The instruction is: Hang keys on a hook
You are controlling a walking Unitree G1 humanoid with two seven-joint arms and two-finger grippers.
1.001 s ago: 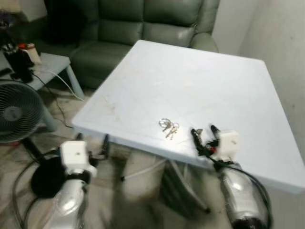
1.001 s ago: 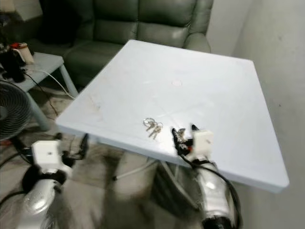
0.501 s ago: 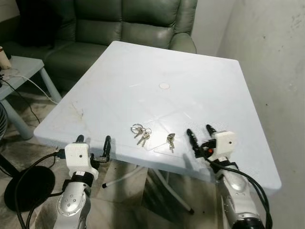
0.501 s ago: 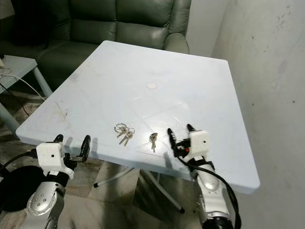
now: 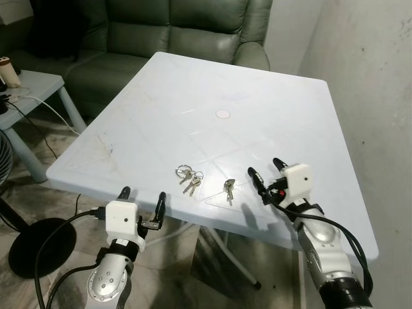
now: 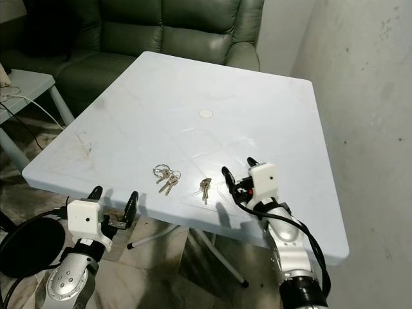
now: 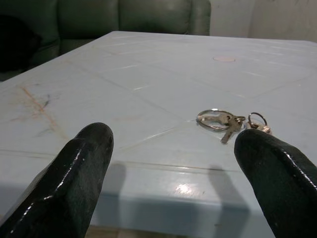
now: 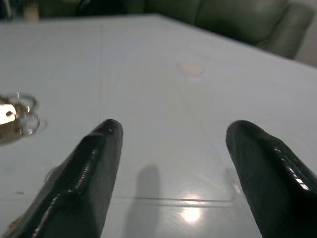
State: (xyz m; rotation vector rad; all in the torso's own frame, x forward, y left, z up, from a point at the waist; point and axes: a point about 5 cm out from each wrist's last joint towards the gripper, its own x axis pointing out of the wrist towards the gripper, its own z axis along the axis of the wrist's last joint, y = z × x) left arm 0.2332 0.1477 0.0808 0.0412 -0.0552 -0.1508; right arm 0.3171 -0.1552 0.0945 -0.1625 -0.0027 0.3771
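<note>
Since the earlier frames the camera has swung toward the table [image 5: 270, 96], and the right gripper [image 5: 266, 175] has moved from the near edge to a spot over the tabletop, just right of the smaller set of keys; the left gripper [image 5: 142, 198] has come up to the near edge. Two sets of keys are seen lying flat on the tabletop close to the near edge, roughly midway along it: a bunch [image 5: 188, 177] on linked rings, and, just to its right, a smaller set [image 5: 228, 189] on a small ring, the two apart. The right gripper is held above the surface, fingers spread wide with nothing between them, its shadow cast on the plastic below. The left gripper is held at the near edge, left of the bunch, fingers likewise apart and empty; through its wrist camera the bunch [image 7: 229, 120] is seen beyond the edge. A small round cap [image 5: 223, 114] is noted at the table's centre. A green sofa [image 5: 193, 29] stands past the far edge, a side table [image 5: 38, 90] and a fan base [image 5: 35, 244] to the left.
</note>
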